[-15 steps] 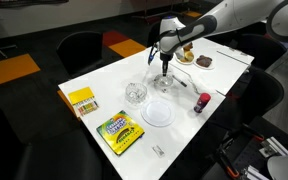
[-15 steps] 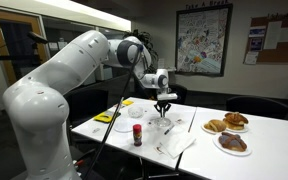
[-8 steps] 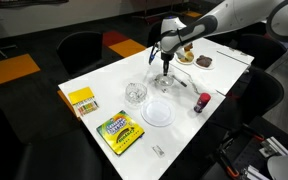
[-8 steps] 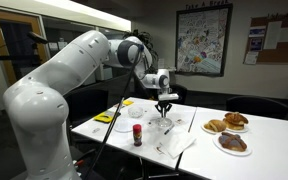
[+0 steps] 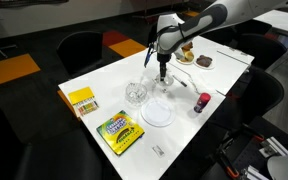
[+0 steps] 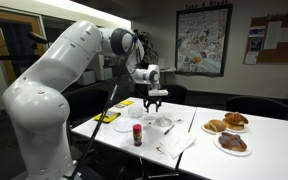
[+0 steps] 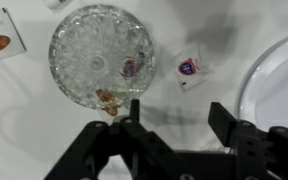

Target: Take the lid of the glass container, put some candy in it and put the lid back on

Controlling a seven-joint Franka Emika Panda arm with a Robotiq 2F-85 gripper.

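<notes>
One glass dish and its glass lid stand on the white table point(image 5: 179, 130), and the wrist view looks straight down onto the lid: it is round, clear and cut all over with a sparkling pattern, so its top reads as a mass of small bright facets. Under it at least two small coloured pieces of candy point(image 7: 130, 67) show through the glass, one bluish near the middle and one brownish at the rim nearest the gripper. A third bit may be there, but the pattern makes it hard to tell. One more wrapped candy, pale with a dark mark, lies on the bare table just beside this lid, between it and the one flat white plate point(image 7: 284, 90). The gripper point(image 7: 177, 115) hangs above this spot with its two fingers spread wide and nothing between them, so it is released. In an exterior view the dish point(image 5: 135, 94) sits near the middle of the table, close to the plate point(image 5: 158, 112), and the gripper point(image 5: 162, 71) points down a little beyond them. Also on the table are one red-capped bottle point(image 5: 201, 103), one green and yellow box point(image 5: 118, 132), one smaller yellow box point(image 5: 81, 100) and three servings of brown food point(image 6: 231, 142) at the far end.
</notes>
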